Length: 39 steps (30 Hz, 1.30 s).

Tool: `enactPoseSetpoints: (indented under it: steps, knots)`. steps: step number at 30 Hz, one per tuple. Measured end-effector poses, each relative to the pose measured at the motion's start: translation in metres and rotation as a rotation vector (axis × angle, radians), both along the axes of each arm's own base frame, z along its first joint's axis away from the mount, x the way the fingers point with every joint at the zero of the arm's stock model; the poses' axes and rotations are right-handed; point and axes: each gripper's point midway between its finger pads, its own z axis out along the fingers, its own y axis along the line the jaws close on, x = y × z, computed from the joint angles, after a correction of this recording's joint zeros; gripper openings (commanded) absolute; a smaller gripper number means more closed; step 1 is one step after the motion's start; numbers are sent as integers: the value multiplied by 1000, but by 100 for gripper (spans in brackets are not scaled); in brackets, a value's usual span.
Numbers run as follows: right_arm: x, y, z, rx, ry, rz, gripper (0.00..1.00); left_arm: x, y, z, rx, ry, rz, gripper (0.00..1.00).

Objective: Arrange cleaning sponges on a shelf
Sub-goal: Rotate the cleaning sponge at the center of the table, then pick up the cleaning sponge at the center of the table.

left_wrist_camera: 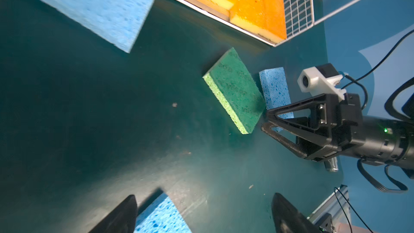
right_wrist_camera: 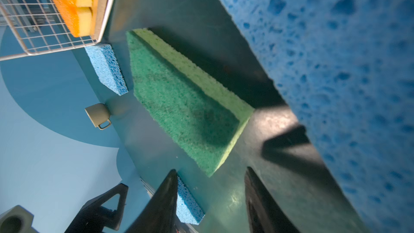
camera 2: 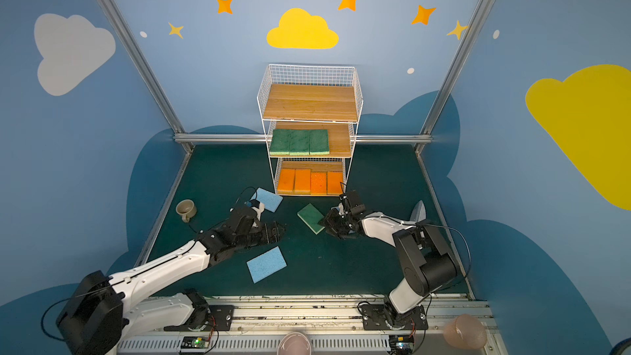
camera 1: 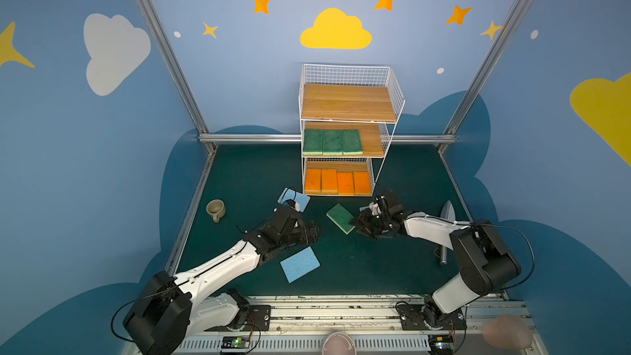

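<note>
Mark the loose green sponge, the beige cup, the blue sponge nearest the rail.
loose green sponge [camera 1: 339, 217], in a top view, scrub face.
beige cup [camera 1: 215, 207], in a top view, its inside.
blue sponge nearest the rail [camera 1: 299, 264], in a top view, top face middle.

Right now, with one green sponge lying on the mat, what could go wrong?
1. The right claw sits at just a corner of the green sponge; a pinch there may let it twist or slip out.
2. A blue sponge is right beside that claw and could get shoved or dragged along.
3. The open left claw is close by, so the two claws might clash.
</note>
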Motion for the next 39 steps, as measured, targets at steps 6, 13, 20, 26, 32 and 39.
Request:
enactPoseSetpoints:
  steps: [6, 13, 20, 26, 32, 39]
  knots:
    - [3, 5, -9, -7, 25, 3, 38, 4, 18, 7, -5, -8, 42, 94]
    - [8, 8, -15, -16, 32, -2, 16, 4, 31, 17, -23, -30, 61, 94]
    - [11, 10, -12, -20, 12, -10, 0, -4, 43, 17, -21, -23, 77, 95]
    - [8, 8, 17, -27, -64, -24, 0, -8, 48, 24, -25, -33, 75, 95]
    - [1, -10, 118, 38, -289, -104, 0, -8, 47, 36, -19, -44, 57, 95]
    - [-15, -45, 209, 130, -527, -241, 0, -5, 45, 52, -31, -73, 41, 95]
